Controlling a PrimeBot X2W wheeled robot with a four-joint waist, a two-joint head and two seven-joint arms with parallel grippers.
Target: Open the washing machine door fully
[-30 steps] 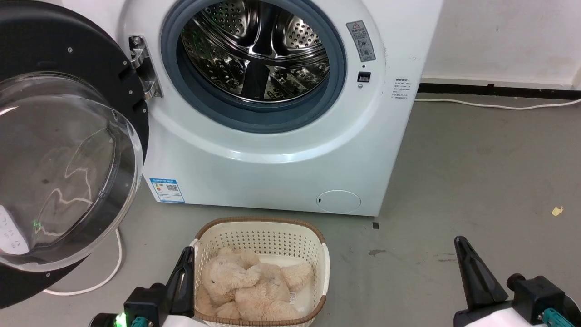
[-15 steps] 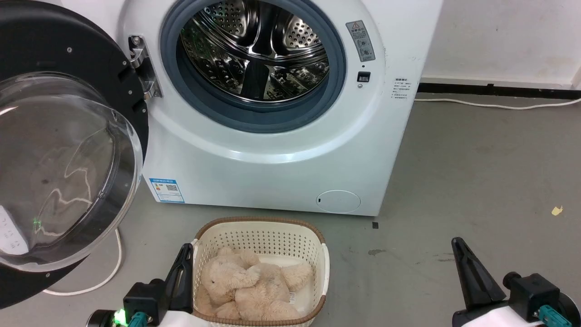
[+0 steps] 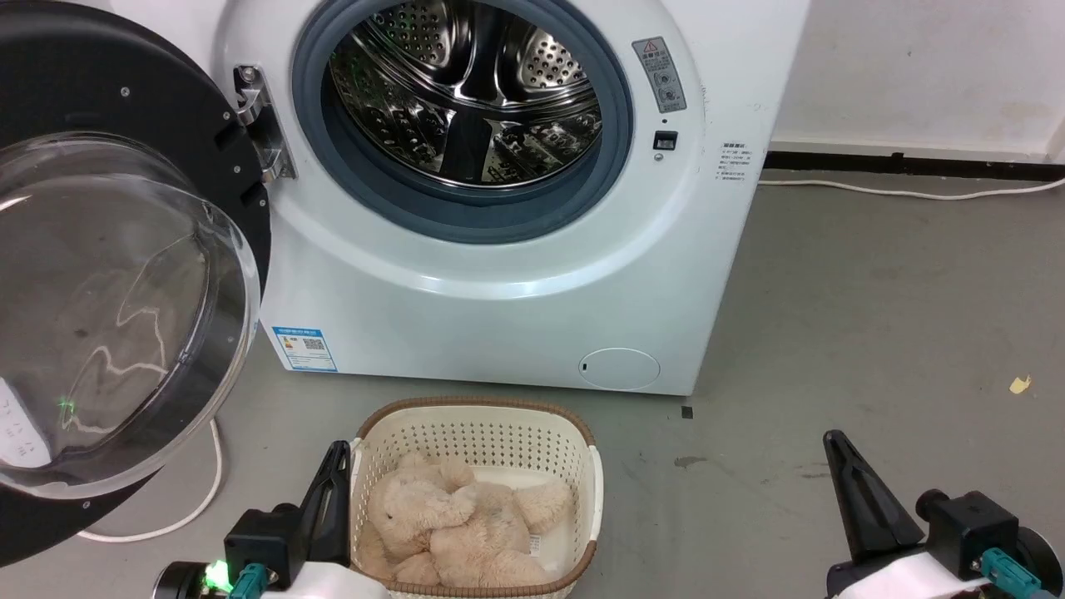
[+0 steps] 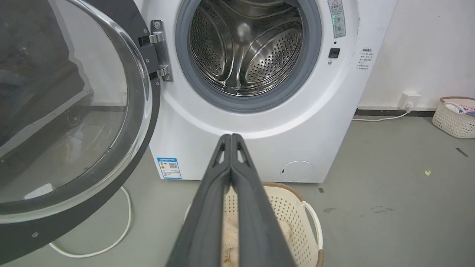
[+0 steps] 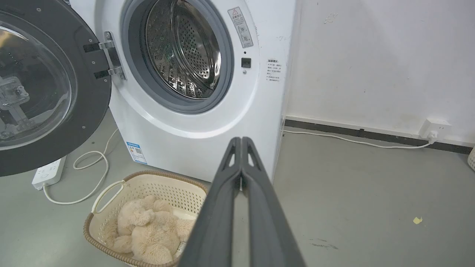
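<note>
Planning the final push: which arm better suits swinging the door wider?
Probably left: the left end effector sits nearer the washing machine door hanging open on that side; the right end effector is farther.

**Laundry corner: floor, wall and fixtures**

A smooth grey floor (image 3: 874, 333), marked with a few dark stains and one small yellow scrap (image 3: 1020, 384), meets a white wall (image 5: 371, 55) that is scuffed in places. A black skirting strip (image 3: 832, 160) runs along the foot of the wall. Just in front of it a white cable (image 3: 899, 195) lies on the floor and leads to a wall socket (image 5: 434, 128). A white washer (image 3: 499, 333) stands against the wall. To its left, a white power strip (image 5: 48, 172) rests on the floor with its cord in loose loops. In front, a cream perforated basket (image 3: 474, 405) holds a beige plush toy (image 3: 449, 516). A second basket (image 4: 452, 122) sits by the wall at far right. Lighting is even and soft.
</note>
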